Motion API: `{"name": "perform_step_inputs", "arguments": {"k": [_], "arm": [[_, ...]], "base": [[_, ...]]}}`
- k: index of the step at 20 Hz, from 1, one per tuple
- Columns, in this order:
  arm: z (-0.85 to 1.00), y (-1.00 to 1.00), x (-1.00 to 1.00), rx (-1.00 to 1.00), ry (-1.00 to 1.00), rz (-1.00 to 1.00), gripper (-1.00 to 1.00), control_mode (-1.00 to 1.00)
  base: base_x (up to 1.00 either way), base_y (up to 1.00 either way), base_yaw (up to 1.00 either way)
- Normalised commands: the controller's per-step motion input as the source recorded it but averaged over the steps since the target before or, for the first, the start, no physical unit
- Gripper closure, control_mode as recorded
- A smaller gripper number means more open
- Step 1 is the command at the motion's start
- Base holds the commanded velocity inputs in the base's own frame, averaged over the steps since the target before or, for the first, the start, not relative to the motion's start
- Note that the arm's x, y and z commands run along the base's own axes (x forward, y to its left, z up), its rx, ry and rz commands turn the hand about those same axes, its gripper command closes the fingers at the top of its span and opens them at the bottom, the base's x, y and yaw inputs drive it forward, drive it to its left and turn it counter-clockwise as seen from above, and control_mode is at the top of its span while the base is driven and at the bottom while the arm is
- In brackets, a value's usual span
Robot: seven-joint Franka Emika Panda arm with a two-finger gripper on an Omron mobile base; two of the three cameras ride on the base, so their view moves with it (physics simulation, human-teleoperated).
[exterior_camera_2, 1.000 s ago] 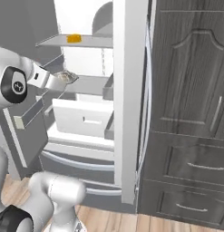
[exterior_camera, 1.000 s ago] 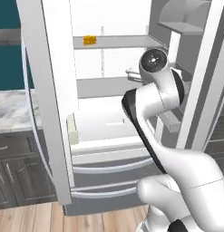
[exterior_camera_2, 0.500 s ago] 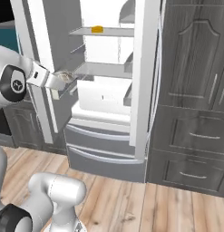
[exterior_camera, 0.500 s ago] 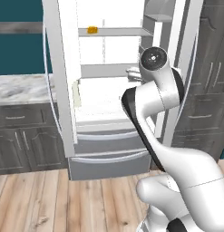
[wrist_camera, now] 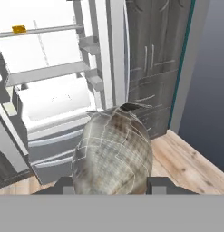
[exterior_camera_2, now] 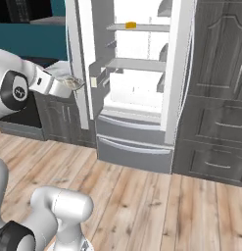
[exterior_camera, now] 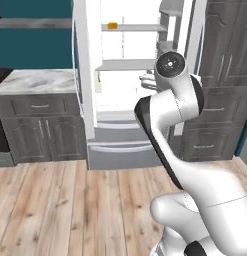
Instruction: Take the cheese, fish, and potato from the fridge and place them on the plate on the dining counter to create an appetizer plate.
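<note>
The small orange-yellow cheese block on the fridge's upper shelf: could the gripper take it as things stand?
Probably not: the gripper is shut on the silvery-grey fish, well back from the open fridge; the cheese itself lies unobstructed.

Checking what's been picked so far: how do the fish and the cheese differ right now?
The silvery-grey scaled fish is clamped in the pincer, outside the white fridge; the small orange-yellow cheese block sits on its upper shelf. The fish is streaked grey, the cheese plain orange.

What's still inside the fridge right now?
On the upper shelf of the open fridge sits the cheese. The lower shelf looks bare; the drawers below are shut, so their contents are hidden. The claw holds the fish.
</note>
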Motion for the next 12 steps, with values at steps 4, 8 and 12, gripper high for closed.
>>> {"name": "perform_step_inputs", "arguments": {"k": [4, 8, 12], "arm": [[0.00, 0.00, 0.00, 0.00, 0.00, 0.00, 1.00, 1.00], [0.00, 0.00, 0.00, 0.00, 0.00, 0.00, 1.00, 1.00], [0.00, 0.00, 0.00, 0.00, 0.00, 0.00, 1.00, 1.00]], "base": [[-1.00, 0.54, 0.11], [-1.00, 0.49, 0.11], [-1.00, 0.45, 0.11]]}}
